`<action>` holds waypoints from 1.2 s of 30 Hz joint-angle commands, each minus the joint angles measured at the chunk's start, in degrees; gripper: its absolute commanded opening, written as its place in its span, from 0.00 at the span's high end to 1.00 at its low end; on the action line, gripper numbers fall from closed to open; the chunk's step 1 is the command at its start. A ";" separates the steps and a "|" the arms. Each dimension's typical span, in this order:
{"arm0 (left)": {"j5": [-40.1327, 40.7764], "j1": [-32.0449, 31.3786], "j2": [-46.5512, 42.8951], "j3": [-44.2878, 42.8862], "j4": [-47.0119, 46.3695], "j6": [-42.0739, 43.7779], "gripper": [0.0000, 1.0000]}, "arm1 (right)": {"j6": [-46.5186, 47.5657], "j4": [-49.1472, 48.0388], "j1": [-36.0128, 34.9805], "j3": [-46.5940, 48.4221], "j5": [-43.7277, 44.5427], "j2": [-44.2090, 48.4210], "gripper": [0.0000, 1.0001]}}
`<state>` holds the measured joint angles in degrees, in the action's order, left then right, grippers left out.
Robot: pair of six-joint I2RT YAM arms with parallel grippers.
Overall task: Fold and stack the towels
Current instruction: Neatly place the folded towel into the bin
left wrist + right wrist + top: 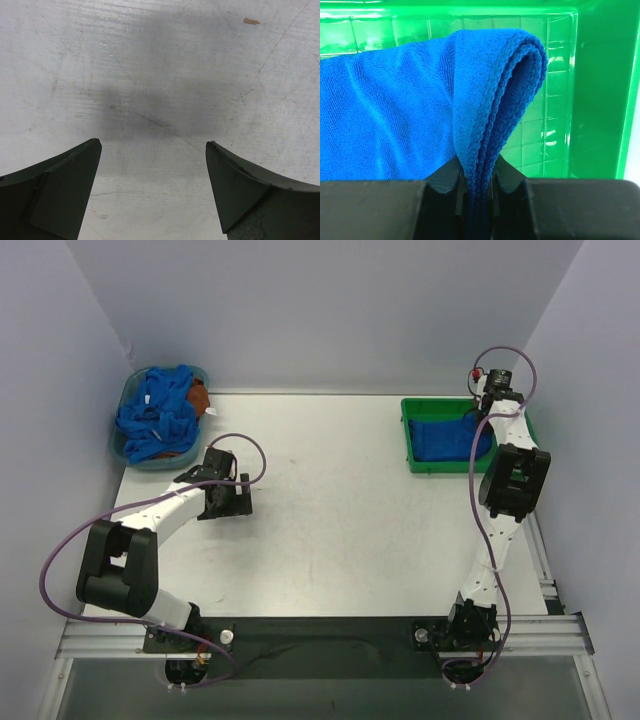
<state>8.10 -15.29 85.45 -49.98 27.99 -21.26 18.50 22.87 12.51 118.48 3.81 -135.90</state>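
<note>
Overhead, the top view alone took in both containers. A blue basket (122, 448) at the far left corner of the table (340, 530) held a heap of loose blue towels (158, 420) with a rust-coloured cloth (200, 398) tucked at the heap's right edge. A green bin (411, 458) at the far right held a folded blue towel (440, 438). The left hand (228, 502) hung over bare table near the basket, and the right hand (487, 410) reached into the bin, though from there I could not tell its grip.

The left wrist view showed that hand with its fingers spread wide and nothing between them, only scuffed table and a tan speck (251, 21) beyond.

The right wrist view showed the right hand pinched tight on the towel's layered edge. The fold arched up above the fingers, inside the bin's gridded green walls.
</note>
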 commanded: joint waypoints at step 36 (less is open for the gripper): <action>-2.47 0.17 -0.46 -2.50 -1.80 -0.45 0.03 | -21.29 -5.73 0.06 -6.76 1.03 9.34 0.39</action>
<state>6.68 -15.29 86.17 -50.28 27.99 -21.41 3.36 18.15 13.26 112.92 11.42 -130.08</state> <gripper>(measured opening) 0.971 0.634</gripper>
